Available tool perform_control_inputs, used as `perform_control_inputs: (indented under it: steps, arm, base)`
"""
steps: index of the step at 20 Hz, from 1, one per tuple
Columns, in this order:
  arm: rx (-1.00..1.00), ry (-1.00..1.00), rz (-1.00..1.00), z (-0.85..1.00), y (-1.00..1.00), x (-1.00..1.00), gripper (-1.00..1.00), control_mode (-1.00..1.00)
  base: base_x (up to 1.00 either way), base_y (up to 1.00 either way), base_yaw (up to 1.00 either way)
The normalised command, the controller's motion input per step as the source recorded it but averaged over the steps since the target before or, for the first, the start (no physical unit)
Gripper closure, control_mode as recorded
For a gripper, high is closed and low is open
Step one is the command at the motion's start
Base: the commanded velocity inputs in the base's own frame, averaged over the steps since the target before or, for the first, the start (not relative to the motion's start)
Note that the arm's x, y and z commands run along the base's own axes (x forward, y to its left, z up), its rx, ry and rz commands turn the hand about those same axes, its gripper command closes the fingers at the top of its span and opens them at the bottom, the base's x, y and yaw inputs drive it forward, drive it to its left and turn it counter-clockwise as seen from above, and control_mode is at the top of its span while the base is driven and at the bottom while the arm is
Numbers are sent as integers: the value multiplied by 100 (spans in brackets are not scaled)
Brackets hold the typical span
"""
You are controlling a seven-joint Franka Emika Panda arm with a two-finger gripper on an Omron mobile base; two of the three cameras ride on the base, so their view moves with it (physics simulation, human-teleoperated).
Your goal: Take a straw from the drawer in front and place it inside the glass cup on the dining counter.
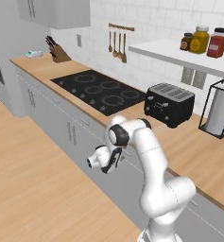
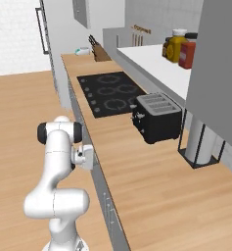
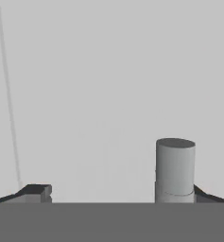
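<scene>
Below the black toaster (image 1: 169, 104), my gripper (image 3: 116, 193) sits spread wide and empty against the grey drawer (image 3: 108, 85) front, its silver handle (image 3: 175, 168) between my fingers, ready to pull. I presume the straw lies inside, hidden.

My wooden bench (image 1: 189, 142) runs along the wall. A black hob (image 1: 100, 90) is set into it. A black toaster (image 1: 169, 104), a paper roll holder (image 1: 220, 109) and a knife block (image 1: 57, 51) stand on it.

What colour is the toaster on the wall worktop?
Black toaster, clearest in the left base view.
</scene>
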Motion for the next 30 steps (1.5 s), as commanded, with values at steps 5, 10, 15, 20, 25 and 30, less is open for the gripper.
perform_control_inputs:
  steps: [5,10,15,20,25,30]
  arm:
    - [2,0,1,-7,0,0,100,-100]
    - [7,-4,4,0,7,-47,100,-100]
    - [10,-1,6,0,57,-73,100,-100]
    - [7,0,6,4,99,-71,100,-100]
    - [5,0,6,10,100,-58,100,-100]
    - [8,1,6,12,100,-38,100,-100]
  base:
    - [0,0,0]
    - [0,0,0]
    - [0,0,0]
    - [0,0,0]
    - [0,0,0]
    - [0,0,0]
